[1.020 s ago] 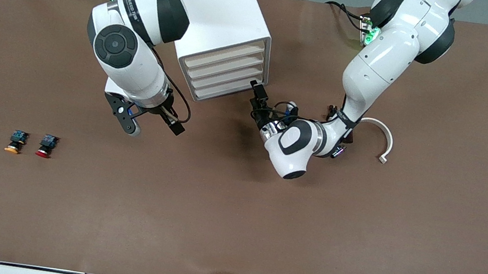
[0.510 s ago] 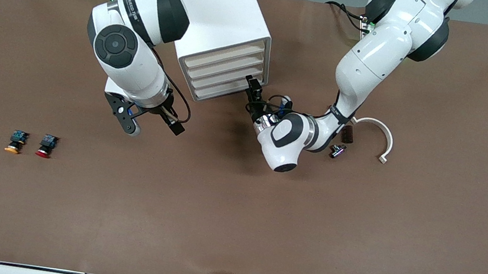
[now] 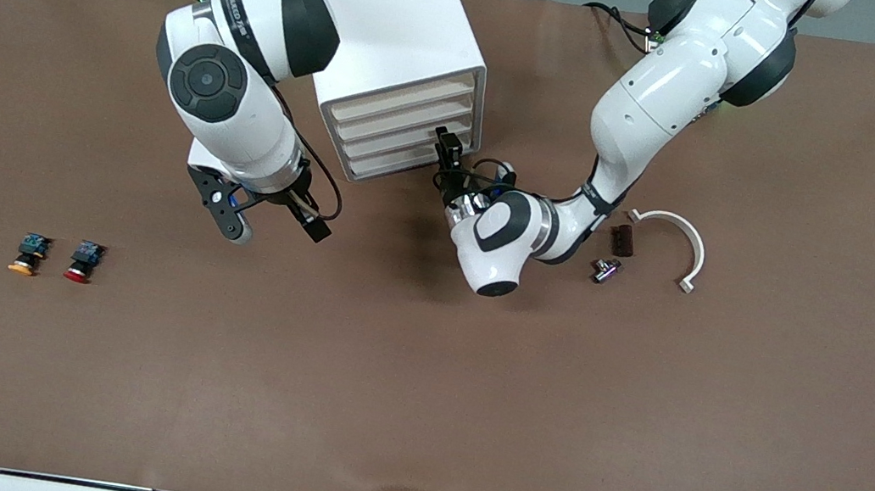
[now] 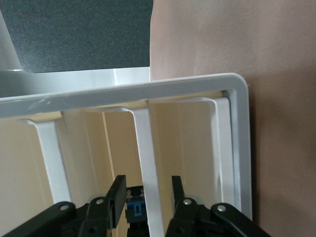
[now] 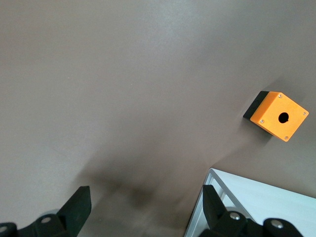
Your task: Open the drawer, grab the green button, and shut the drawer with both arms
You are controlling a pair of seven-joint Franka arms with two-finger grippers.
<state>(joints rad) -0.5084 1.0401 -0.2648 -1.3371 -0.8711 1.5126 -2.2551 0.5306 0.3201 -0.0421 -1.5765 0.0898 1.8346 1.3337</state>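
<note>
Right wrist view: the right pincer (image 5: 143,210), its two black fingers (image 5: 79,205) set wide apart, hangs over the brown worktop (image 5: 123,79). An orange box (image 5: 279,116) with one round hole rests near a white cabinet corner (image 5: 247,200).

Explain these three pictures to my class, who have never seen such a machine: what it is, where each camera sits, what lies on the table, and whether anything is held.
Two glossy white robot arms work at a brown table. The wide picture looks down from across the table; the other two come from cameras on each arm's wrist.

The left gripper is at the front of the big white cabinet, its black fingers straddling a white ridge on a lower cream drawer front, not yet clamped on it. The right gripper waits open over bare table, holding nothing.

On the table lie an orange-capped button, a red-capped button, a curved white bracket, a small dark brown block and a small metal part. The right wrist camera also shows an orange box.
</note>
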